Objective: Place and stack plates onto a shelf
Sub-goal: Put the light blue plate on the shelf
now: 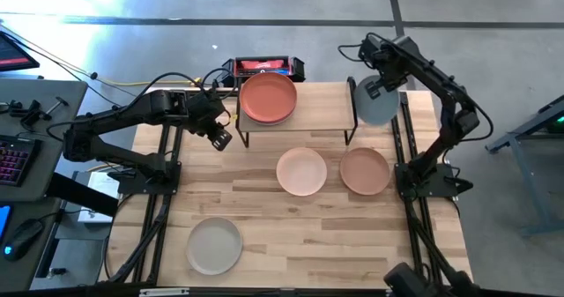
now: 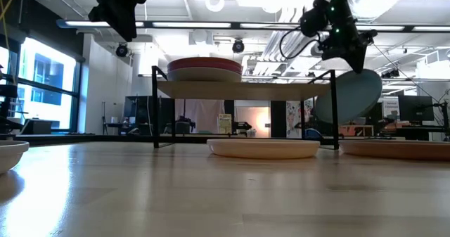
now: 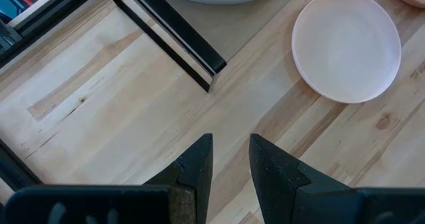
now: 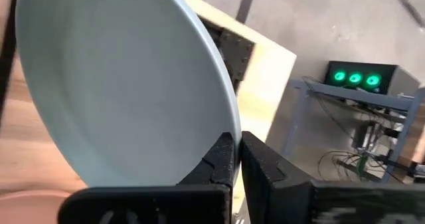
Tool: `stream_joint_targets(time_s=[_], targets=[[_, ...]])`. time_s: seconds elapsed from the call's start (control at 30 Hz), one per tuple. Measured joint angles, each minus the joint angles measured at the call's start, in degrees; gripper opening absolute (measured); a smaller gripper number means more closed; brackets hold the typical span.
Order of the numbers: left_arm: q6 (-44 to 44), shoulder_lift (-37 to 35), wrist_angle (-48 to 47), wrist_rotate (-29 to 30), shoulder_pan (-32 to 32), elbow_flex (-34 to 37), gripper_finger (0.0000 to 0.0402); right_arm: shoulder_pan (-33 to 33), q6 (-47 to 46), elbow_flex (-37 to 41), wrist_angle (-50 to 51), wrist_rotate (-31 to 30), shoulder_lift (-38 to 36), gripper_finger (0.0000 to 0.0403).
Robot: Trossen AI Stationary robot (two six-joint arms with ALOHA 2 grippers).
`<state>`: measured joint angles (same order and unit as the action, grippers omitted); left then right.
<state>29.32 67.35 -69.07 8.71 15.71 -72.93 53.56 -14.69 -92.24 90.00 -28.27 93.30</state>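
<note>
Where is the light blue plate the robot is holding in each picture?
High view: pale teal plate at the shelf's right end, in the right gripper.
Low view: plate hangs tilted at right, beside the shelf.
Left wrist view: not in it.
Right wrist view: plate fills the left.
Shared landmark: the shelf.

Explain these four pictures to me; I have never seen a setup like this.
Two dark robot arms work at a wooden table. One picture looks straight down, one level across the tabletop, and two come from cameras on the wrists. A low shelf carries a stack of plates. On the table lie a peach plate, a tan plate and a grey plate. The right pincer grips a pale teal plate by its rim beside the shelf. The left pincer hangs empty, slightly open.
</note>
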Motion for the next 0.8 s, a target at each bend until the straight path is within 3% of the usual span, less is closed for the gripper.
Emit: stream_joint_targets(time_s=[0.8], targets=[[0.0,0.0,0.0,0.0,0.0,0.0,0.0087,-0.8,-6.3,-0.3,-4.1,-6.8,-4.1,0.0]])
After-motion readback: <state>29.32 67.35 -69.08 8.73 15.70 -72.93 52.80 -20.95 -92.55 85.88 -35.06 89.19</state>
